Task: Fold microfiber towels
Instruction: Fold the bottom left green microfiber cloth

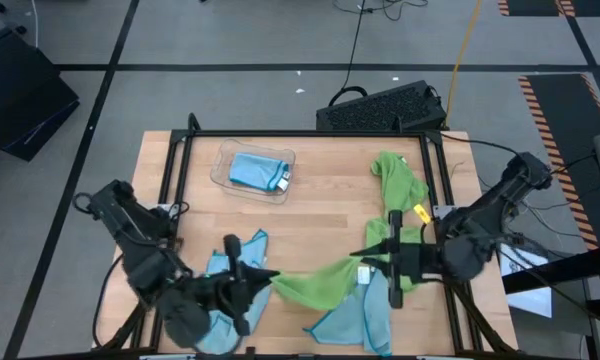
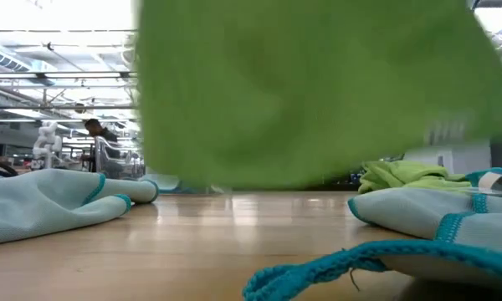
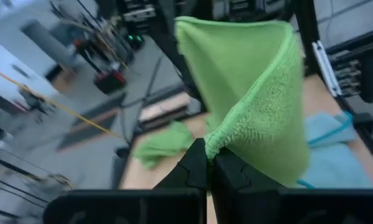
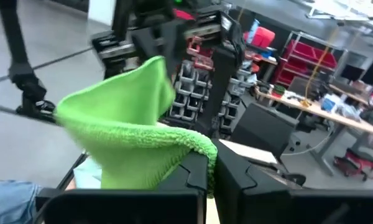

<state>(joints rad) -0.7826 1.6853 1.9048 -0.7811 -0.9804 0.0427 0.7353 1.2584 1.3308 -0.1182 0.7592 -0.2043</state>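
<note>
Microfiber towels, several, on a wooden table [image 1: 320,205]. Item in hand: one lime green towel [image 1: 315,282], stretched between the two grippers above the near half of the table, sagging a little at its middle.

Hidden or cut off: in the low view this green towel [image 2: 318,92] hangs close to the lens and blocks most of the room and both arms. Its upper edge runs out of frame. The light blue towels under the arms are partly covered in the high view, so their outlines cannot be traced fully.

Fingers: left gripper [image 1: 255,277] is closed tight on one corner of the green towel; the left wrist view shows the cloth [image 3: 255,93] pinched at the fingertips [image 3: 199,163], rising and curling from there. Right gripper [image 1: 372,253] is likewise clamped on the opposite corner; the right wrist view shows the cloth [image 4: 127,137] bunched at its fingertips [image 4: 202,167].

Other stock: a blue towel [image 1: 228,300] beneath the left gripper; a second blue towel [image 1: 360,315] near the front edge; a crumpled green towel [image 1: 398,180] at the far right; a folded blue towel [image 1: 257,171] with white tag in a clear tray [image 1: 222,172].

Seen only in the low view: the teal stitched hems [image 2: 452,226] of the blue towels, close up.
</note>
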